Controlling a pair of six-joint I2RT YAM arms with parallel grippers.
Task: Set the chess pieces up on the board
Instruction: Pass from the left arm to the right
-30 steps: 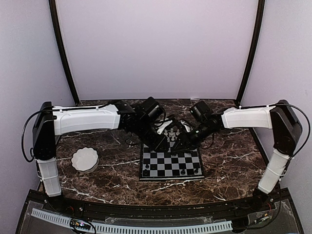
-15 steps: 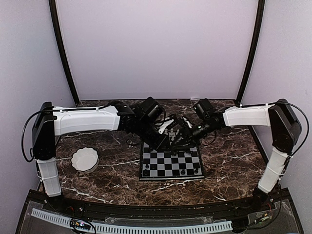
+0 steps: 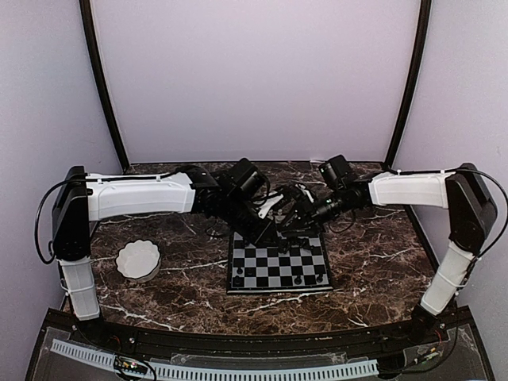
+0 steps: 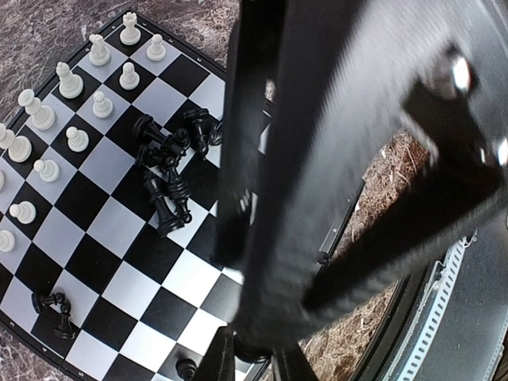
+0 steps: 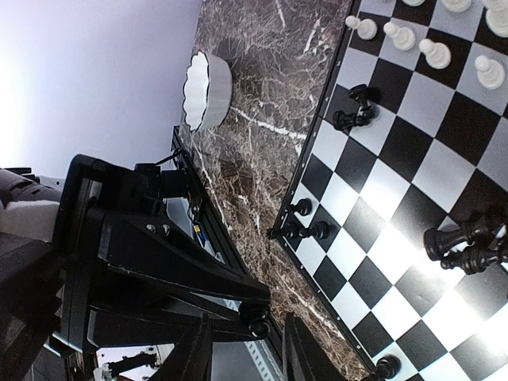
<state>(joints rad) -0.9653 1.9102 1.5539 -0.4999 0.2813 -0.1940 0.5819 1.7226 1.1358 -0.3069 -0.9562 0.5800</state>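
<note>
Both arms extend inward and meet over the far edge of the board (image 3: 278,267).
Dark veined marble surface (image 3: 373,270), enclosed by plain pale walls (image 3: 254,79). The board lies at the centre, and a white scalloped bowl (image 3: 138,259) stands well apart to its left. White pieces (image 4: 71,111) stand in two rows along the far edge. Black pieces (image 4: 167,171) lie heaped mid-board, with a few more by the near edge. Each arm runs level from its side, wrist angled down over the board. Right gripper (image 5: 244,325): jaws apart. Left gripper (image 4: 252,355): jaw state cannot be told, as its view is blocked by dark, blurred parts.
</note>
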